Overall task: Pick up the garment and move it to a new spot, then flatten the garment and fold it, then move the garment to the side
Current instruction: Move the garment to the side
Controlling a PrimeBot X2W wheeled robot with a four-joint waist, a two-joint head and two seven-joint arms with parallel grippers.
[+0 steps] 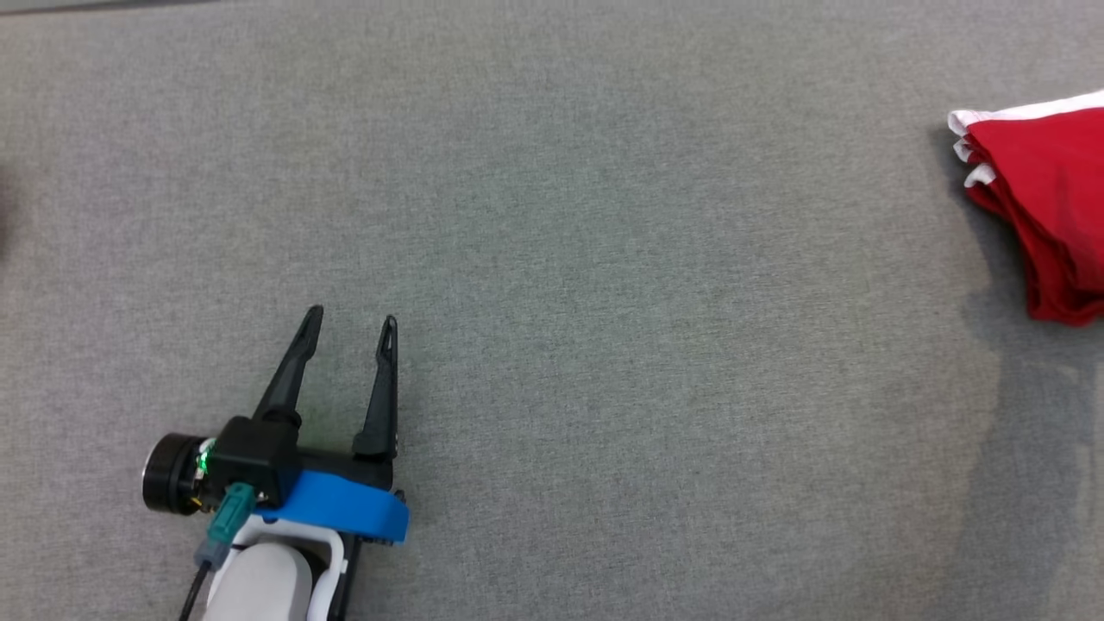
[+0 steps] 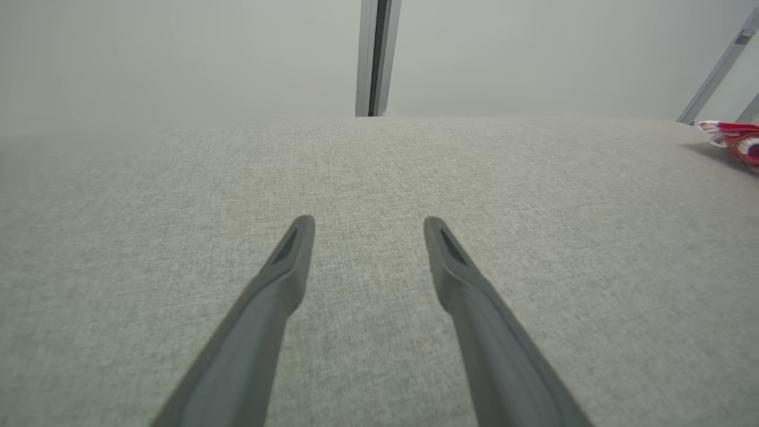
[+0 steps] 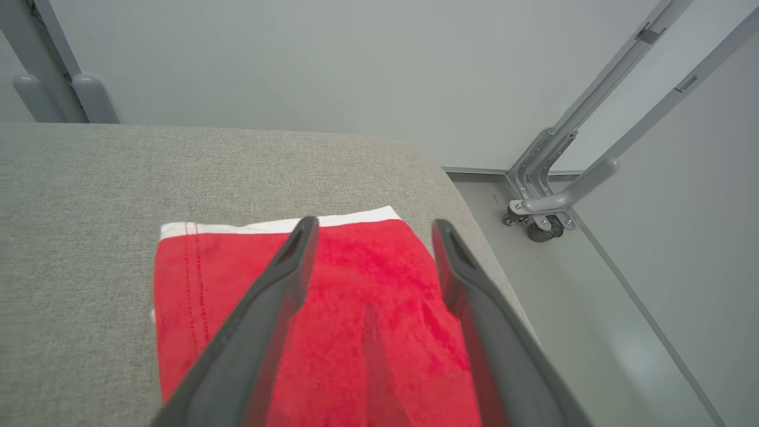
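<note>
Garment (image 3: 367, 267) folded near grey surface (image 3: 77, 237) right edge; room leftward

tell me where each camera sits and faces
Head view: on the head, looking down on the grey surface; shows the open left claw, its pale forearm, the red garment at right.
Left wrist view: on the left wrist, looking low along that claw's fingers across the surface toward a wall.
Right wrist view: on the right wrist, looking down past the open right claw onto the garment.
Shared: all three show the garment and surface.
</note>
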